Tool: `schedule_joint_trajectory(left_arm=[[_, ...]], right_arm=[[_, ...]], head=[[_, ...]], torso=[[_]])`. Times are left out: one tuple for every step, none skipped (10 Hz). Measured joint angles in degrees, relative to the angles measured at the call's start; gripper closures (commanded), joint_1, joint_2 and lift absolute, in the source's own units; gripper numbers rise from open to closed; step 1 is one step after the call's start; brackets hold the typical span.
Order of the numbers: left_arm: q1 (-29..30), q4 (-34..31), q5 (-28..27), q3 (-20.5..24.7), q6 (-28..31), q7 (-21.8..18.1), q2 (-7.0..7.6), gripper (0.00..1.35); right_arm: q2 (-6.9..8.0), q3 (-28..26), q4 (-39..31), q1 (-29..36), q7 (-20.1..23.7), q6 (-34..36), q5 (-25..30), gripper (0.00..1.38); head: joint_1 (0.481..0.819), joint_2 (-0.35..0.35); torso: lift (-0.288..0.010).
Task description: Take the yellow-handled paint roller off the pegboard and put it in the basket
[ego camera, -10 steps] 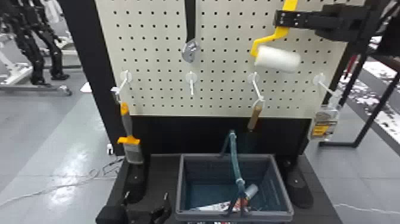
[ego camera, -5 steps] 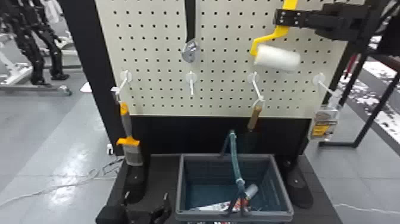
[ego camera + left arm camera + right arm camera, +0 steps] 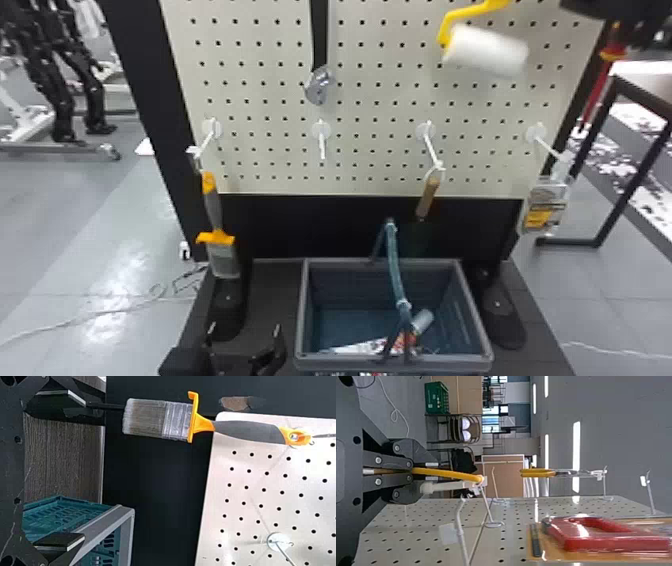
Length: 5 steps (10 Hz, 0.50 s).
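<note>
The yellow-handled paint roller (image 3: pixel 486 52) is seen high in front of the pegboard (image 3: pixel 270 107), right of centre in the head view, with its white sleeve lowermost. Its yellow handle (image 3: pixel 447 473) is gripped firmly in the right pincer (image 3: pixel 617 11), whose dark body is partly shown at the upper right corner. In the right wrist view, the end of the handle is seen at the tip of a white hook (image 3: pixel 488 508); whether it is hung there or freed cannot be told.

The left pincer (image 3: pixel 244 334) is held low, to the left of the basket (image 3: pixel 477 312), with its two fingers spread apart. Beyond them, in the left wrist view, a paintbrush (image 3: pixel 156 419) with a grey and orange handle is hung, bristles down.

The basket is set on a dark worktop (image 3: pixel 275 300) below the pegboard. Its teal carrying handle (image 3: pixel 395 265) is raised, and a printed packet (image 3: pixel 365 346) and a pale cylinder (image 3: pixel 423 321) are held inside.

On the pegboard's lower hooks, a wooden-handled tool (image 3: pixel 428 197) and a clear package (image 3: pixel 545 207) are also hung. In the right wrist view, a red item (image 3: pixel 609 534) is enclosed in clear packaging.
</note>
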Motion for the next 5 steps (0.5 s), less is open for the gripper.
schedule_joint_trajectory(left_arm=[[0.10,-0.04,0.02,0.07,-0.04,0.00,0.00,0.12],[0.18,-0.10,0.02,0.09,-0.05,0.00,0.00,0.12],[0.24,-0.12,0.06,0.09,-0.08,0.00,0.00,0.12],[0.25,-0.14,0.10,0.06,-0.08,0.00,0.00,0.12],[0.26,-0.14,0.15,0.02,-0.08,0.00,0.00,0.12]], right_arm=[[-0.04,-2.27,-1.03,0.87,0.00,0.21,0.60,1.29],[-0.05,-3.70,-1.76,2.75,-0.07,0.42,0.90,1.29],[-0.02,-4.78,-2.68,6.22,-0.35,0.93,0.96,1.29],[0.26,-6.89,-3.93,10.36,-0.65,1.37,1.10,1.29],[1.22,-10.45,-5.74,15.42,-0.98,2.10,2.17,1.29]], head=[[0.549,0.000],[0.549,0.000],[0.549,0.000],[0.549,0.000],[0.549,0.000]], torso=[[-0.100],[-0.100],[-0.100],[-0.100],[-0.100]])
